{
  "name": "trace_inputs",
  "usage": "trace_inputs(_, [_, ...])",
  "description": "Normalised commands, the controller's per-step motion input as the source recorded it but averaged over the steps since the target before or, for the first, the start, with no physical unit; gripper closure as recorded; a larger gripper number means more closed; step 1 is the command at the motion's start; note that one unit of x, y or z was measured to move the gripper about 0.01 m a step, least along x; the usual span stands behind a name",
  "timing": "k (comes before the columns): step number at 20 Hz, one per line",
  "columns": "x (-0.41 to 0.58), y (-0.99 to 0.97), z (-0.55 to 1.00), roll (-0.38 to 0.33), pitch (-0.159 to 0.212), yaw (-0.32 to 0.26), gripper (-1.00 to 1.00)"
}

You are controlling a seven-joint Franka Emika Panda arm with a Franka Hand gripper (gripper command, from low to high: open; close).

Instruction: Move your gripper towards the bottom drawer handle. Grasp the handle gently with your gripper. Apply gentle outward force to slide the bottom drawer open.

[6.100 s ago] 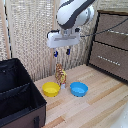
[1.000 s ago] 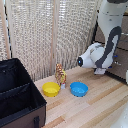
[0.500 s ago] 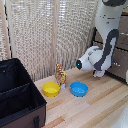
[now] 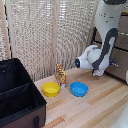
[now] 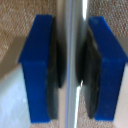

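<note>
Gripping bottom drawer handle [image 5: 71, 65] between clenched jaws, yellow bowl [image 4: 50, 89], blue bowl [image 4: 78, 89] well apart.

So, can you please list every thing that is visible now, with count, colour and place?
Bowls: two, yellow bowl and blue bowl, side by side on the wooden table top.
Small figure: one, orange-brown, behind the bowls.
Case: one, black, open, at the exterior view's left.
Screen: one, beige woven, at the back.
Dresser: one, dark brown, at the exterior view's right.
Handle: one, silver bar, between the fingers.
Arm: one, white.
Fingers: two, blue, on either side of the handle.
</note>
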Motion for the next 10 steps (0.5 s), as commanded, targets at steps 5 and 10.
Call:
trace_inputs(5, [0.086, 0.65, -0.28, 0.030, -0.035, -0.179, 1.00])
trace_inputs(10, [0.038, 0.80, -0.37, 0.003, -0.066, -0.147, 1.00])
